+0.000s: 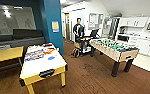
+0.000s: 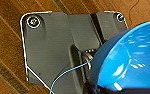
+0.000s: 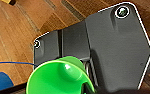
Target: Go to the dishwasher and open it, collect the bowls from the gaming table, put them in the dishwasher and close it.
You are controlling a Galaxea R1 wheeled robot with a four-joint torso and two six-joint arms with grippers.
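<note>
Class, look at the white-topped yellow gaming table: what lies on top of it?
On the white-topped yellow gaming table lie colourful flat printed patches and a small blue round item, possibly a bowl. Whatever lies at its far end is too blurred to tell.

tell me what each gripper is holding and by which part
Left wrist view: a bright blue plastic bowl. Right wrist view: a small green plastic bowl. Each seems held near the rim; the fingers are unclear.
</note>
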